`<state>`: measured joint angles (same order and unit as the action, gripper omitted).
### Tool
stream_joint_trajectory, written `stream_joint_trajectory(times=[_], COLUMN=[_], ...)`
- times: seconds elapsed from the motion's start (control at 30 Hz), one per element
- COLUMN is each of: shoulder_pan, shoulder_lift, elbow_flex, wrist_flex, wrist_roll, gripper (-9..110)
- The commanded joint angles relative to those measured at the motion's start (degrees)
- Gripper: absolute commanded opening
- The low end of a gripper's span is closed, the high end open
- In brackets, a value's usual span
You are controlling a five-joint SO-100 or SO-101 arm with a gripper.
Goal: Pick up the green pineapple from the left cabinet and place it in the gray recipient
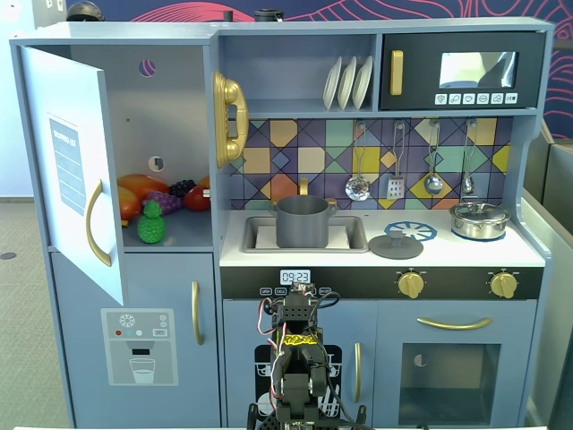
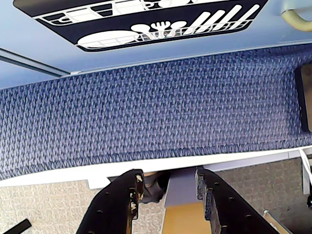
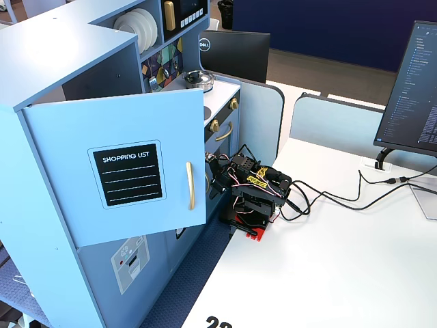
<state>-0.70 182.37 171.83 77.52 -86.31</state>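
The green pineapple (image 1: pixel 151 224) stands on the shelf at the front of the left cabinet (image 1: pixel 170 107), beside other toy fruit. The cabinet's white door (image 1: pixel 67 170) hangs open; in a fixed view from the side, this door (image 3: pixel 123 171) hides the pineapple. The dark gray pot (image 1: pixel 302 222) stands in the sink at the counter's left part. The arm (image 1: pixel 298 358) is folded low in front of the kitchen, far below both. In the wrist view my gripper (image 2: pixel 168 175) is open and empty, its jaws apart over the table edge and blue carpet.
A purple grape bunch (image 1: pixel 166 201), orange and red fruit lie behind the pineapple. A flat gray lid (image 1: pixel 396 244) and a shiny lidded pot (image 1: pixel 480 219) sit right of the sink. A gold phone (image 1: pixel 229 119) hangs on the cabinet's side wall. Cables (image 3: pixel 328 198) trail over the white table.
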Motion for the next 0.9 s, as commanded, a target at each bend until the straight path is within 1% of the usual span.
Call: stream_joint_trajectory(times=[0.0, 0.23, 0.3, 0.4, 0.43, 0.47, 0.53, 0.6, 0.63, 0.67, 0.73, 0.8, 0.83, 0.87], shoulder_pan=[5.19, 5.19, 4.48, 0.44, -2.99, -7.82, -20.57, -32.70, -37.71, -41.66, -47.72, -52.12, -53.79, -54.40], shoulder_lift=[-0.26, -0.26, -0.26, -1.14, -3.43, -6.33, -11.69, -14.24, -14.85, -15.29, -14.50, -12.57, -12.30, -12.83], elbow_flex=[0.18, 0.18, 0.18, -1.85, -4.04, -7.47, -16.96, -27.16, -31.29, -33.93, -35.33, -33.49, -33.22, -34.01], wrist_flex=[10.20, 10.20, 10.02, 5.01, 2.37, 0.53, -1.67, -4.04, -7.03, -11.51, -24.70, -39.20, -43.68, -45.35], wrist_roll=[-2.11, -2.20, -3.78, -5.36, -5.71, -3.60, 4.04, 7.38, 7.38, 5.27, -0.88, -0.62, -2.11, -2.72], gripper=[0, 0, 0, 0, 0, 0, 0, 0, 0, 0, 0, 0, 0, 0])
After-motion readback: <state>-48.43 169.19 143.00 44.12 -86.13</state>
